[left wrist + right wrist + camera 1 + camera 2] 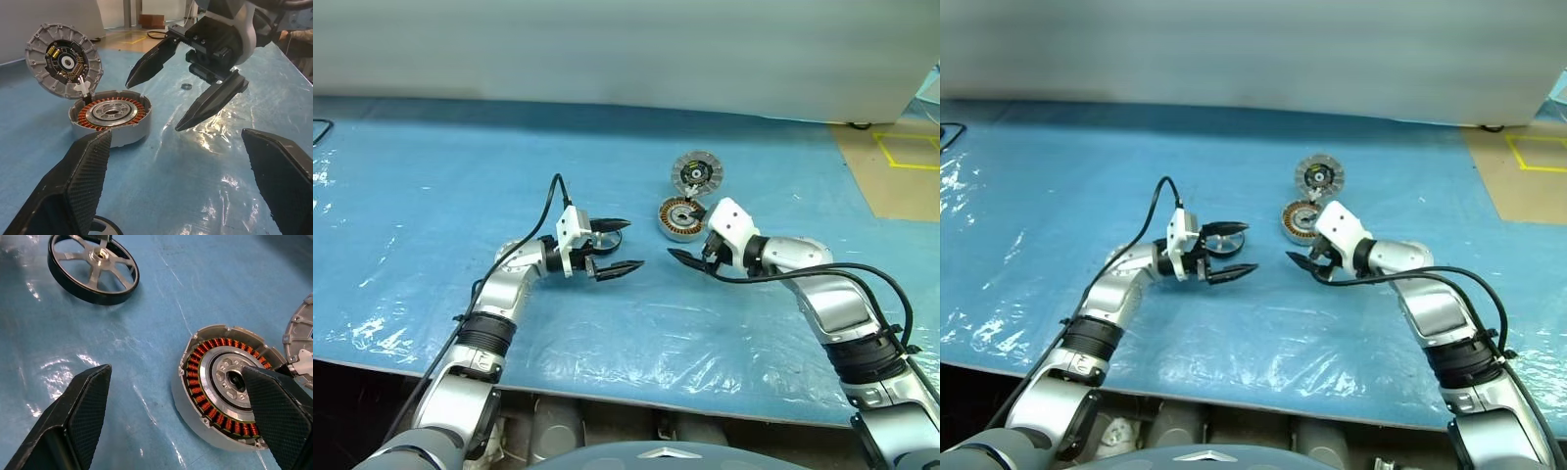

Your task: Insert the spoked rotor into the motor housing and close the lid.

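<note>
Spoked rotor lies flat by the left gripper.
Both grippers' fingers released, empty; right gripper nearer the motor housing.

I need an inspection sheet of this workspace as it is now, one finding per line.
Surface: table under blue plastic film.
Job's things: spoked rotor lies flat beside the left gripper; motor housing open, windings showing; lid tilted against the housing.
Clutter: small ring on the film.
Grippers: left jaws open, empty; right gripper open, empty, near the housing.
Cables: black cable on each arm.
Surroundings: floor with yellow tape.
</note>
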